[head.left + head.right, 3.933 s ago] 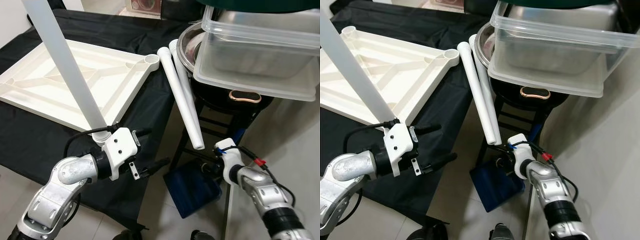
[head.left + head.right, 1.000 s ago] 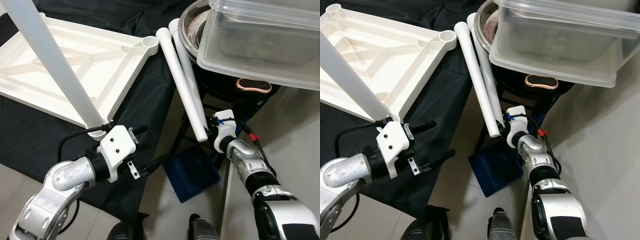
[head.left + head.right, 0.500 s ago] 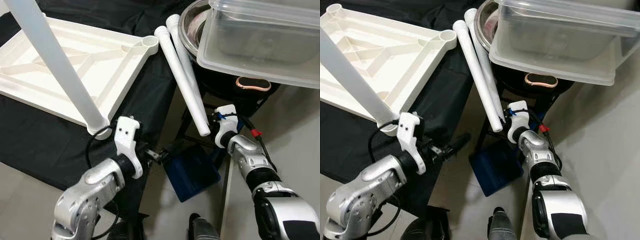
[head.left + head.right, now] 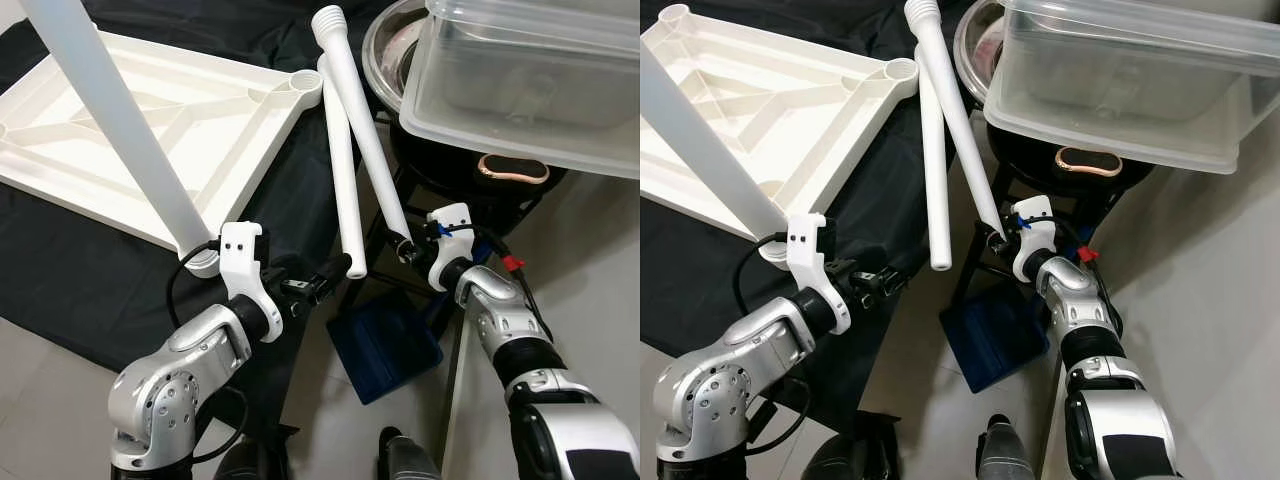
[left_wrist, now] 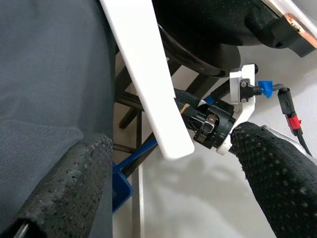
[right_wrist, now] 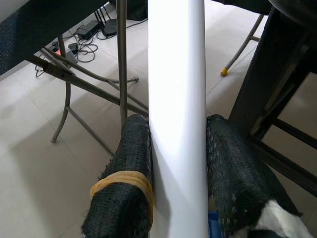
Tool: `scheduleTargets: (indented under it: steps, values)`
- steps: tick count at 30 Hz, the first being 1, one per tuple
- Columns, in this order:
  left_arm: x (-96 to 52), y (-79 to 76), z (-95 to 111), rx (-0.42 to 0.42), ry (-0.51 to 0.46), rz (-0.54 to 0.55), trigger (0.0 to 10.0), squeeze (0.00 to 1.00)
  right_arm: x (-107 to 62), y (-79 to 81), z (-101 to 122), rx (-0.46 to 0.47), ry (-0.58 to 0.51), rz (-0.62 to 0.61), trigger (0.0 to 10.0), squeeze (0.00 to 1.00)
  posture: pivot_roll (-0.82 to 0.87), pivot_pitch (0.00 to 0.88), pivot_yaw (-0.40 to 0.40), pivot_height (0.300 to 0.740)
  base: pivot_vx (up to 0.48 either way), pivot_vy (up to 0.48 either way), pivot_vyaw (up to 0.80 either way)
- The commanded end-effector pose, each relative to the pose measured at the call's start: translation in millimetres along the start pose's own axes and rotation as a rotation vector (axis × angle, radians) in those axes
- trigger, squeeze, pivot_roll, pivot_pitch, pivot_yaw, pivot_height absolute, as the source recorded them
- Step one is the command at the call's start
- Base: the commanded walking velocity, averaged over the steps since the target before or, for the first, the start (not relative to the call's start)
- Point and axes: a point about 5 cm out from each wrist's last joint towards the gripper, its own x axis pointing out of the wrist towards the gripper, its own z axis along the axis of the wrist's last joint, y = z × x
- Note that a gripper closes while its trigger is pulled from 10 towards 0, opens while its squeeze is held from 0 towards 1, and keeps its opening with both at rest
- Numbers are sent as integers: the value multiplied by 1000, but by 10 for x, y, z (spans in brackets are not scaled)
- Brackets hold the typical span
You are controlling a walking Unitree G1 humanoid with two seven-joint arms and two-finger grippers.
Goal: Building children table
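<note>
Now | right end effector (image 4: 992,238) clamps table leg (image 4: 958,125) | left end effector (image 4: 335,275) open beside second leg (image 4: 340,170)

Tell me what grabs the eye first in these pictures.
Two loose white table legs cross in the middle: the right gripper is shut on one table leg near its lower end, while the other leg hangs with its lower end by the open left gripper. To the robot's left, the upturned white tabletop lies on black cloth with one leg already standing in a corner socket.
</note>
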Motion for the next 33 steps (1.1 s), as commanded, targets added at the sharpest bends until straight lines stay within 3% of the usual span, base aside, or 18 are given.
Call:
scheduleTargets:
  steps: [1,12,14,20,24,30,33]
  values:
    - [4,17,-77,-32,38,13,10000,0,-18,32,-48,10,12,22,0,0,11,302,11,740,0,0,0]
    - [25,-23,-53,-56,42,2,10000,0,10,72,69,19,-24,45,0,0,11,295,9,740,0,0,0]
    - [4,-9,6,-44,-2,10,10000,0,54,189,207,48,-59,125,0,0,10,290,5,740,0,0,0]
    - [-15,25,86,-30,-51,32,10000,0,90,291,340,97,-71,194,0,0,7,286,4,740,0,0,0]
    - [-49,105,232,3,-129,86,10000,0,141,302,514,101,-61,189,0,0,0,275,-6,740,0,0,0]
    - [-85,118,341,53,-177,101,10000,0,172,259,575,110,-42,125,0,0,2,272,-10,740,0,0,0]
    - [-110,96,390,60,-206,83,10000,0,196,260,625,164,-60,76,0,0,1,269,-13,740,0,0,0]
